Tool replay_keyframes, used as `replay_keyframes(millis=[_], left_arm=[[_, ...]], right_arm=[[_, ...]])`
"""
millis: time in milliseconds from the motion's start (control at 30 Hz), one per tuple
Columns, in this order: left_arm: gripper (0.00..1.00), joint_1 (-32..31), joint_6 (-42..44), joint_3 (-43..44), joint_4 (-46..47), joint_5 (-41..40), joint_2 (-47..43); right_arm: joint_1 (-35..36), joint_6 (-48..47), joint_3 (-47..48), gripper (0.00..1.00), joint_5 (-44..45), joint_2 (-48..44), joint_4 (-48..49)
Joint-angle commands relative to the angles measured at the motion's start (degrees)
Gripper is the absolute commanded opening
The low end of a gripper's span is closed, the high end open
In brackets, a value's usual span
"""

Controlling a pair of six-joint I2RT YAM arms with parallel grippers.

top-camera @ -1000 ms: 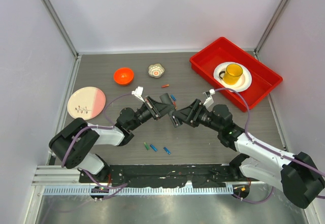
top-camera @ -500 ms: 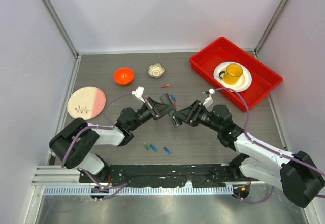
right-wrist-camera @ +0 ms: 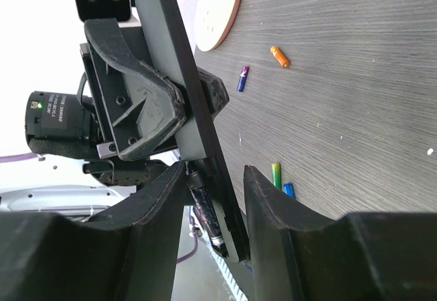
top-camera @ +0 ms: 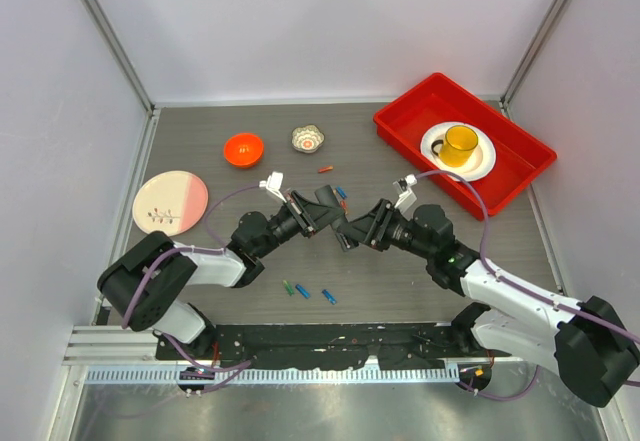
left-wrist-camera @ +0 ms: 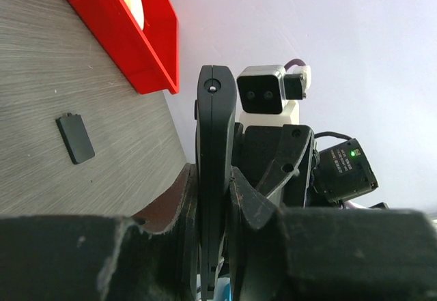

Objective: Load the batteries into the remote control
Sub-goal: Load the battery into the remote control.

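The remote control (top-camera: 325, 205), a slim black slab, is held on edge above the table's middle with my left gripper (top-camera: 312, 212) shut on it. In the left wrist view the remote (left-wrist-camera: 215, 130) is pinched between both pads. My right gripper (right-wrist-camera: 215, 171) straddles the remote's (right-wrist-camera: 174, 62) other end. A dark battery (right-wrist-camera: 205, 209) lies in the open compartment against my left finger, and a gap shows at the right finger. Loose batteries lie on the table: green (top-camera: 288, 287), blue (top-camera: 303, 292), blue (top-camera: 328, 297), orange-red (top-camera: 325, 169). A flat black battery lid (left-wrist-camera: 75, 138) lies on the table.
A red tray (top-camera: 400, 126) at the back right holds a white plate (top-camera: 482, 164) and a yellow cup (top-camera: 460, 143). An orange bowl (top-camera: 243, 148) and a small patterned bowl (top-camera: 308, 139) stand at the back. A pink plate (top-camera: 170, 202) lies at the left.
My right gripper's jaws have narrowed around the remote's end. Both arms have stayed almost where they were, with the left grip unchanged.
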Motion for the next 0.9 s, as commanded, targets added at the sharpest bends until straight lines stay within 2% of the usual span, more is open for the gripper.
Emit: replay_keyframes(millis=[0,267,400,500,533,633,867], left_arm=[[0.00,-0.01,-0.11,2.79,18.62,-3.55,-0.72],[0.00,-0.10,-0.10,2.79,18.62,-3.38,-1.16],[0.00,-0.28,-0.10,2.79,18.62,-3.03,-0.98],[0.00,-0.36,-0.02,2.53,18.62,-3.02,-0.72],[0.00,-0.37,-0.02,2.53,18.62,-2.94,-0.55],[0.00,-0.37,0.07,2.00,18.62,-2.94,-0.28],[0.00,-0.37,0.16,1.47,18.71,-2.59,-0.02]], right_arm=[[1.59,-4.35,1.30,0.43,-0.18,0.88,-7.19],[1.68,-4.17,0.68,0.34,0.00,0.97,-6.75],[1.68,-3.91,0.59,0.33,-0.26,1.15,-6.14],[1.77,-3.56,0.86,0.43,-0.44,0.71,-5.70],[1.68,-3.39,0.95,0.52,-0.35,0.27,-5.61],[1.68,-2.42,1.47,0.64,0.00,-0.87,-4.99],[1.51,-3.21,4.28,0.70,-0.61,-3.77,-7.10]])
